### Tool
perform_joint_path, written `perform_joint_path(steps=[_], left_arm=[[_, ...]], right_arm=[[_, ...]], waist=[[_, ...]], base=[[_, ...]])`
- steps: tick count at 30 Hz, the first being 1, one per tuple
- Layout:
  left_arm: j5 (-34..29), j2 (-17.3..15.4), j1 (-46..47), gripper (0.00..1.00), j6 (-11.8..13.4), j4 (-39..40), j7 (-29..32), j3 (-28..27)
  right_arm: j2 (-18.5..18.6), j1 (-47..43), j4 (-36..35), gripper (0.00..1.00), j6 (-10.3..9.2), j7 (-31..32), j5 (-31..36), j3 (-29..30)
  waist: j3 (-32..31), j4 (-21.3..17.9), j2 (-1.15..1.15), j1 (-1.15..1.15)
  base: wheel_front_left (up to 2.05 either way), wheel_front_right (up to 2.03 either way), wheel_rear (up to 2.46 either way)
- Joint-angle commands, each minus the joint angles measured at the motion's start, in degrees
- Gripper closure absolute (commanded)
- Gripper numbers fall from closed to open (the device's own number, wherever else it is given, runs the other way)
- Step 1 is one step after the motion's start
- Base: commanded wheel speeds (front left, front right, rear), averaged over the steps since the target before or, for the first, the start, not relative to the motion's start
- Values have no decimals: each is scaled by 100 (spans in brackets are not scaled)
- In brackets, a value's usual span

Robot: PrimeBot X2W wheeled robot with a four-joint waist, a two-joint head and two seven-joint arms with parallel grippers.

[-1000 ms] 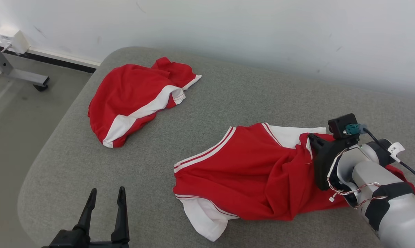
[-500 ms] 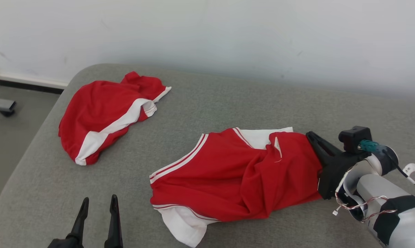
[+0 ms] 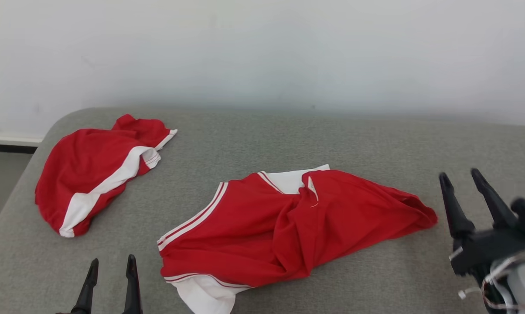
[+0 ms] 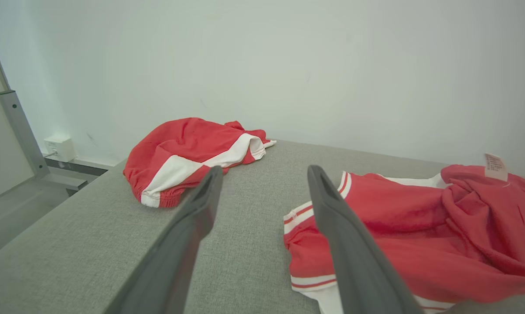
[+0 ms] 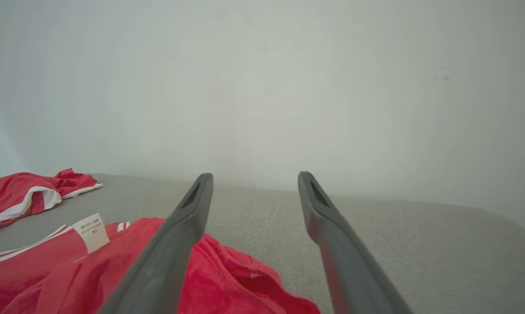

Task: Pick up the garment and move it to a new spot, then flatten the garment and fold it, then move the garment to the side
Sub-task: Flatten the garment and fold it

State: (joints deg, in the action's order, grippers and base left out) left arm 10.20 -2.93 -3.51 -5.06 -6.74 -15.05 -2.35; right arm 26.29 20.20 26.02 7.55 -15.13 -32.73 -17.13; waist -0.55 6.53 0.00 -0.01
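Observation:
The garment (image 3: 288,226), a red top with white striped trim, lies crumpled on the grey cushioned surface (image 3: 288,135), its white hem toward the front. My right gripper (image 3: 459,174) stands open just right of the garment's right end, apart from it, with nothing between its fingers. In the right wrist view the open right gripper (image 5: 254,174) is apart from that red end (image 5: 70,270), and a white label shows farther left on the garment. My left gripper (image 3: 113,259) is open at the lower left, left of the garment. The left wrist view shows the left gripper (image 4: 266,170) with the garment (image 4: 419,235) to its right.
A second red and white garment (image 3: 92,170) lies bunched at the surface's far left corner, also seen from the left wrist (image 4: 188,148). A pale wall runs behind. The surface's left edge drops to the floor (image 3: 1,174). A metal frame leg (image 4: 18,131) stands at far left.
My right gripper has let go of the garment's right end, opened and drawn back to the right. The garment's end now lies on the surface. The camera has turned, shifting the whole view.

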Motion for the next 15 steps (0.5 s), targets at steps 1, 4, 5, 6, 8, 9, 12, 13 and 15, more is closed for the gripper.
perform_joint_path(steps=[1,4,5,6,8,9,12,13,15], left_arm=[[-34,3,-62,0,-24,21,-19,-52],[-88,3,-77,0,-40,34,-19,-98],[-113,3,-91,0,-46,37,-19,-100],[-125,3,-101,0,-55,34,-19,-124],[-159,3,-110,0,-82,19,-19,-160],[-180,5,-122,0,-89,32,-19,-154],[-212,2,-150,0,-74,50,-19,-163],[-230,3,-151,0,-76,59,-19,-170],[-255,3,-199,0,-83,70,-19,-176]], right_arm=[[-146,-351,-272,0,-13,0,189,300],[-435,-1040,-863,0,-13,-1,509,902],[-545,-1258,-1048,0,-13,0,579,1044],[-632,-1451,-1206,0,-13,-1,660,1160],[-785,-1816,-1466,0,-13,-1,819,1320],[-856,-1967,-1589,0,-13,-2,903,1358],[-1008,-2244,-1702,0,-13,-1,987,1435],[-1073,-2348,-1740,0,-13,-1,1004,1440],[-1172,-2507,-1794,0,-13,-1,1087,1438]], waist=[[-22,-122,0,1],[-35,-188,0,1],[-44,-207,0,1],[-51,-224,0,1],[-69,-254,0,1],[-75,-264,0,1],[-93,-292,0,1],[-97,-308,0,1],[-102,-334,0,1]], base=[[0,0,0],[0,0,0],[0,0,0],[0,0,0],[0,0,0],[0,0,0],[0,0,0],[0,0,0],[0,0,0]])
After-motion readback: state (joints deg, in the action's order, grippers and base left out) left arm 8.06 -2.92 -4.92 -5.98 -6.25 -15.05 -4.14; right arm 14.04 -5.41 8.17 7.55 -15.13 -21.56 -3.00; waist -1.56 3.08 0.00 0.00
